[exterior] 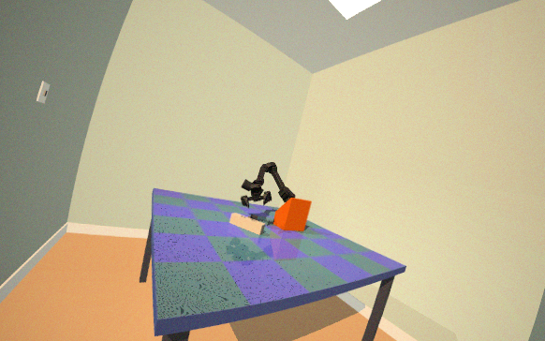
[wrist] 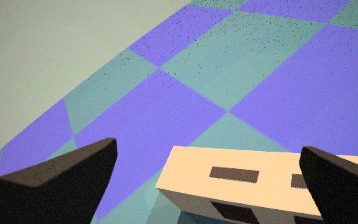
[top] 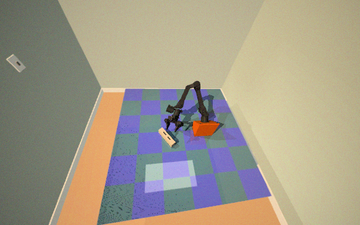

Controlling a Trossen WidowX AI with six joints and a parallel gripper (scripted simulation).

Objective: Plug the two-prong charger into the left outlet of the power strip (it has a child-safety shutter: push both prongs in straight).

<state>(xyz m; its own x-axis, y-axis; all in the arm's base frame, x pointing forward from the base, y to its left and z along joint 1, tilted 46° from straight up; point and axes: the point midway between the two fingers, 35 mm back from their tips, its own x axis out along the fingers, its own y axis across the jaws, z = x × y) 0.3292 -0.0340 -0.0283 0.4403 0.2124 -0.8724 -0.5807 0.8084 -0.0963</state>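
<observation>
The cream power strip (top: 171, 143) (exterior: 246, 225) (wrist: 187, 172) lies on the checkered table. Two dark slots show on its top face in the top view, and more dark openings show on its near side in the wrist view. My gripper (top: 171, 130) (exterior: 257, 205) (wrist: 209, 151) is open with nothing between its fingers. It hangs above the table beside the strip, on the arm's side. In the wrist view the right finger overlaps the strip, and its right end is hidden or out of frame. I cannot make out the two-prong charger in any view.
An orange wedge-shaped block (top: 206, 128) (exterior: 297, 215) stands right of the strip, by the arm's base. The blue and green checkered table (top: 213, 182) (exterior: 187, 245) bears dark shadows near the arm. A wall plate (top: 13, 61) (exterior: 42, 93) is far off at the left.
</observation>
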